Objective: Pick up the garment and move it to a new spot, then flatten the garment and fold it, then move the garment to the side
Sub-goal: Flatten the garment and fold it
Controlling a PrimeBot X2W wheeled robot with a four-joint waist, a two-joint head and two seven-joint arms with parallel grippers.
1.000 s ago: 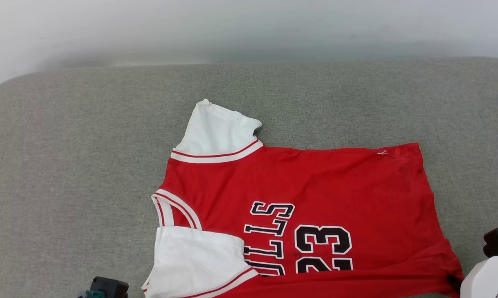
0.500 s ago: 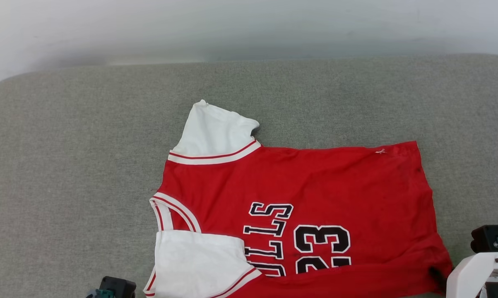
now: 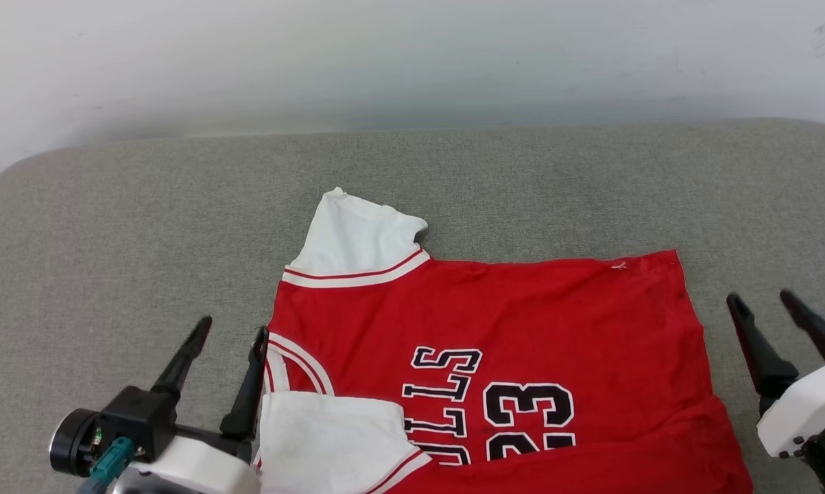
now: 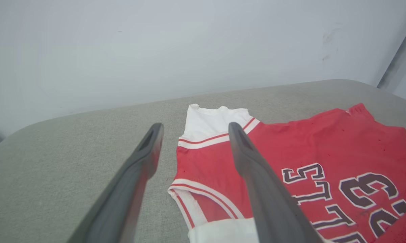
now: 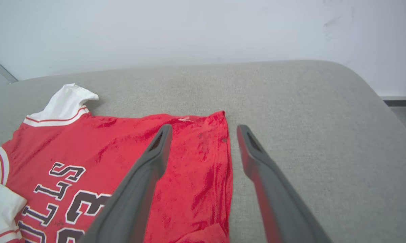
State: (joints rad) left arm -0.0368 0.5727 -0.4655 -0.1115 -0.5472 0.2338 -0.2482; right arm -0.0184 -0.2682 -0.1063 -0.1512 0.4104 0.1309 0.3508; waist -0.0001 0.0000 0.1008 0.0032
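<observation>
The garment (image 3: 522, 309) is a red jersey with white sleeves, lying spread on the grey cushion, collar to the left and hem to the right. Its far sleeve (image 3: 357, 237) points away from me, and the near sleeve (image 3: 326, 436) is folded over the lettering. My left gripper (image 3: 232, 328) stands open just left of the collar, nothing between its fingers. In the left wrist view the left gripper (image 4: 195, 126) hovers above the collar side of the garment (image 4: 307, 145). My right gripper (image 3: 760, 298) is open beside the hem. The right wrist view shows this gripper (image 5: 204, 127) straddling the hem edge of the garment (image 5: 105, 141).
The grey cushion (image 3: 110, 240) reaches well past the garment to the left, right and back. A white wall (image 3: 412, 62) rises behind it. In the right wrist view the cushion's rounded right edge (image 5: 385, 111) drops to a strip of floor.
Both grippers have opened and let go of the garment's near edge, then risen into the head view beside it. The head view itself has shifted a little.
</observation>
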